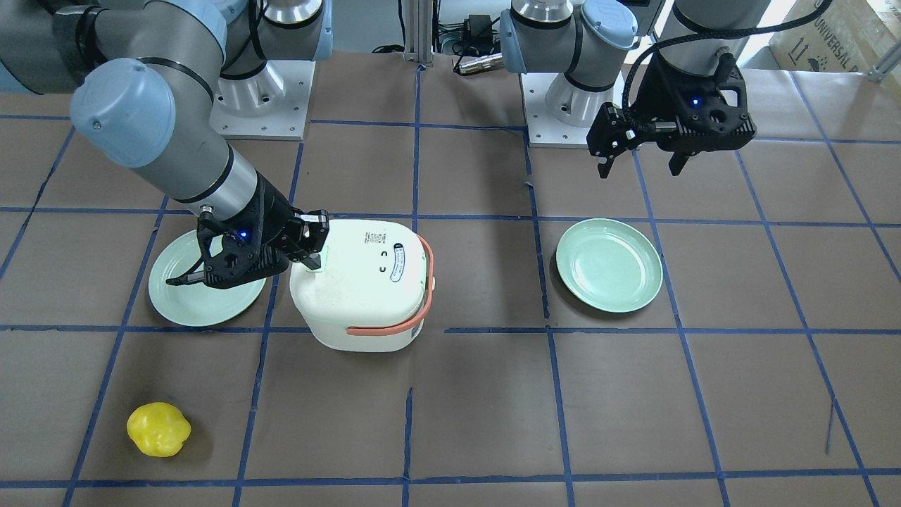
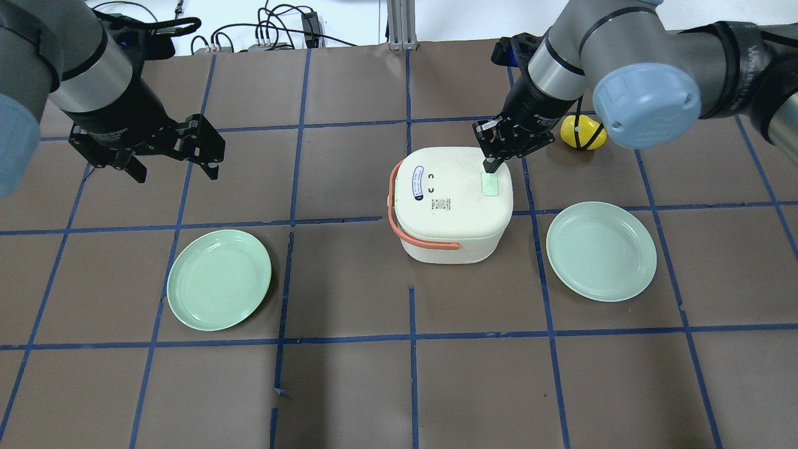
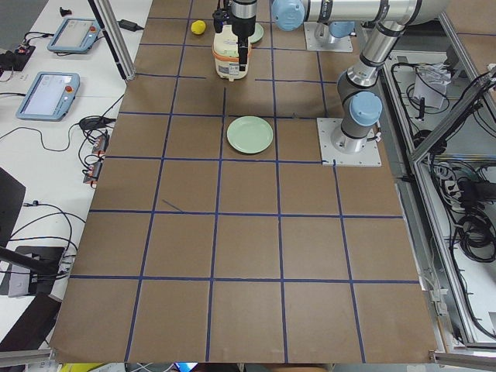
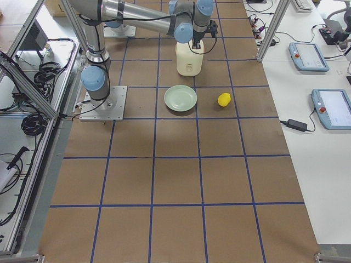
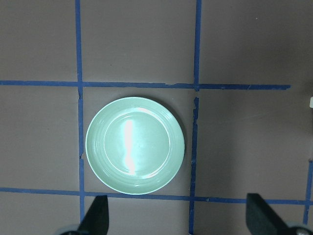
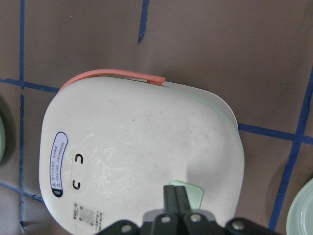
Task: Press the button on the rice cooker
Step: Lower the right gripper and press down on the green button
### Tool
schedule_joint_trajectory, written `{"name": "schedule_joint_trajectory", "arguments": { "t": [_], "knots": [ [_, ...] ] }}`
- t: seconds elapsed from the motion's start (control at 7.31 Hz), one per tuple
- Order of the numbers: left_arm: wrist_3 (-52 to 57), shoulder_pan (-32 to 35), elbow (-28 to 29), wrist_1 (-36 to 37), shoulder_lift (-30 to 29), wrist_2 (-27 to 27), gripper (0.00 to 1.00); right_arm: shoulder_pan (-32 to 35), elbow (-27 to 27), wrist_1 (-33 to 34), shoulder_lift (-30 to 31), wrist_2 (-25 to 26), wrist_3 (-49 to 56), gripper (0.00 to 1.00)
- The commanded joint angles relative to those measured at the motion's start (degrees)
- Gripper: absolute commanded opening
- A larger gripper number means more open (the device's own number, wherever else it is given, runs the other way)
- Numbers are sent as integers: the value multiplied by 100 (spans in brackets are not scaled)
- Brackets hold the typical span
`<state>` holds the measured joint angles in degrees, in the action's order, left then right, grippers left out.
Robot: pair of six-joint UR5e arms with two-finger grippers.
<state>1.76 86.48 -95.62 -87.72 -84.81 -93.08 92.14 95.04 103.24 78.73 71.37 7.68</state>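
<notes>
The white rice cooker [image 2: 449,206] with a salmon handle stands mid-table, also in the front view [image 1: 362,282] and the right wrist view [image 6: 142,147]. Its pale green button [image 2: 490,184] sits at the lid's edge. My right gripper [image 2: 488,166] is shut, its joined fingertips [image 6: 175,196] pointing down onto the button [image 6: 188,191]; the front view shows the tip touching it [image 1: 314,265]. My left gripper [image 2: 146,153] is open and empty, held above the table far to the cooker's left; in its wrist view [image 5: 178,220] the fingers are wide apart.
A green plate [image 2: 218,279] lies below my left gripper and shows in the left wrist view [image 5: 135,145]. A second green plate [image 2: 601,251] lies right of the cooker. A yellow fruit-like object [image 2: 583,132] sits beyond the cooker, to my right.
</notes>
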Motion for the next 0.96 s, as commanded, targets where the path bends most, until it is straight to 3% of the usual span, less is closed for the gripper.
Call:
{"name": "schedule_joint_trajectory", "arguments": {
  "t": [0.0, 0.82],
  "knots": [
    [0, 0, 0, 1, 0, 0, 100, -30, -12, 30, -42, 0, 14, 8],
    [0, 0, 0, -8, 0, 0, 100, -12, 14, 232, -138, -9, 5, 8]
  ]
}}
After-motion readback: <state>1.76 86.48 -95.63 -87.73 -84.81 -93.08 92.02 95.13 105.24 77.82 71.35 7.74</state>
